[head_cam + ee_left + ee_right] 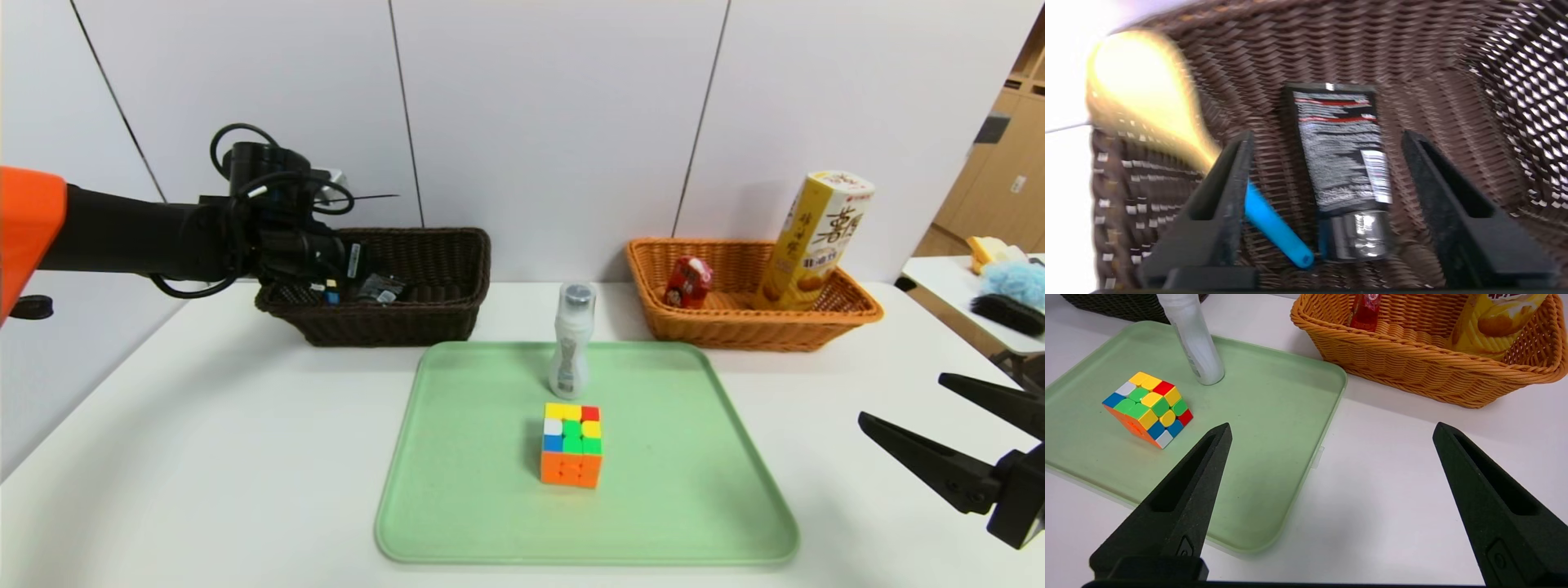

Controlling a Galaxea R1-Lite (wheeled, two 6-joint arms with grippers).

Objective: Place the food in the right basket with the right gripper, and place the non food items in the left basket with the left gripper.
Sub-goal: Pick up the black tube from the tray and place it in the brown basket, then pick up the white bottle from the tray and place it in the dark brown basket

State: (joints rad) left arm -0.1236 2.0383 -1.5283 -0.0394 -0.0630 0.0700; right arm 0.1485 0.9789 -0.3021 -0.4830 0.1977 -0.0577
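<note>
left claw (pixel 1327 175) open over dark basket (pixel 457 245), tube (pixel 1341 163) dropped in | right claw (pixel 1331 457) open, idle 4 o'clock | left: cube (pixel 571 445), bottle (pixel 571 343) on tray (pixel 457 490)

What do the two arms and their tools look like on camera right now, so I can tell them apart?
The left arm has an orange shell section, then a black forearm with looped black cables and a small white label near the wrist. Its left tool has two matte black, wedge-shaped fingers with recessed slots. The right tool looks the same: black tapered fingers with hollowed inner faces. Only its fingers and black mount show, no cables visible.
</note>
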